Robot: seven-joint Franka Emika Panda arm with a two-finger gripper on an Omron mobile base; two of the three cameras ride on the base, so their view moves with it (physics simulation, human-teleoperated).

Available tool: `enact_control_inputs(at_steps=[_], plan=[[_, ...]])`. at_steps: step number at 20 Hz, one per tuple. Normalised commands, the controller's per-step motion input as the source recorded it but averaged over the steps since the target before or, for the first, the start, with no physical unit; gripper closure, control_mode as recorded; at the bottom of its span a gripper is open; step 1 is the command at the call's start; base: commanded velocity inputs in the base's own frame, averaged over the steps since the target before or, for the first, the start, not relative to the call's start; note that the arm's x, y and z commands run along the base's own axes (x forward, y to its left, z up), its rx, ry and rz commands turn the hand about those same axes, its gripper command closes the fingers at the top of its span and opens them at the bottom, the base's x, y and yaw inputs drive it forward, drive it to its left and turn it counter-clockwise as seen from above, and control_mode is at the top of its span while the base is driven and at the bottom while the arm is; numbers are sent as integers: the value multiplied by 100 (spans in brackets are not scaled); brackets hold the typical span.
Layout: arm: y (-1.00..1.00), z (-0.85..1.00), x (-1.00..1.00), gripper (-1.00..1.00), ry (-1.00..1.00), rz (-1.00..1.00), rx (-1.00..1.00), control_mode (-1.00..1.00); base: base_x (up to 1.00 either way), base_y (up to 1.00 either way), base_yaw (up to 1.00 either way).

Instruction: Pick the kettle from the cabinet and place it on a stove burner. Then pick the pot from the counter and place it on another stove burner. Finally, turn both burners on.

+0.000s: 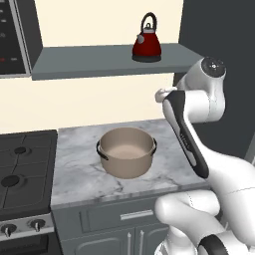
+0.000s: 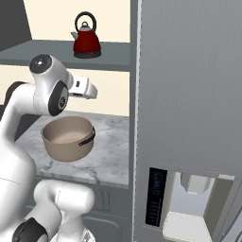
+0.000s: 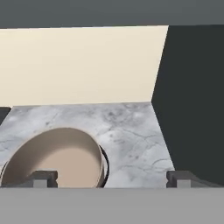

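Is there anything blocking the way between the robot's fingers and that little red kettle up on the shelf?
Yes: the cabinet slab itself. The kettle stands on top of it, while the open gripper sits lower, over the counter near the pot. It must come round the shelf's front edge.

A small glossy red kettle [image 2: 87,41] with a black loop handle stands upright on the flat dark grey shelf slab of the cabinet [image 2: 56,59], its spout pointing left. Below the shelf, the white arm [image 2: 45,92] with dark joints bends up from the lower left, its wrist end reaching out just under the shelf's front edge. Beneath that sits a wide round beige-tan pot [image 2: 68,138] with a dark side handle and a paler inside, on the white-grey veined marble table [image 2: 111,156]. To the right a tall grey fridge front [image 2: 189,94] rises right beside the table, with a dark panel and a dispenser recess low down.
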Motion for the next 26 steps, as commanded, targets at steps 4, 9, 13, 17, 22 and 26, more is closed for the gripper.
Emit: enact_control_inputs(at_steps=[4,9,13,17,22,26], plan=[[0,39,-2,-100,-20,-4,0,-100,0,0,0],[0,41,-2,-100,-20,-4,0,-100,0,0,0],[0,47,-1,-100,-19,-4,0,-100,0,0,0],[0,48,0,-100,-17,-2,0,-100,0,0,0],[2,47,-3,-100,-18,-1,0,-100,0,0,0],[7,46,0,-100,-17,-1,0,-100,0,0,0]])
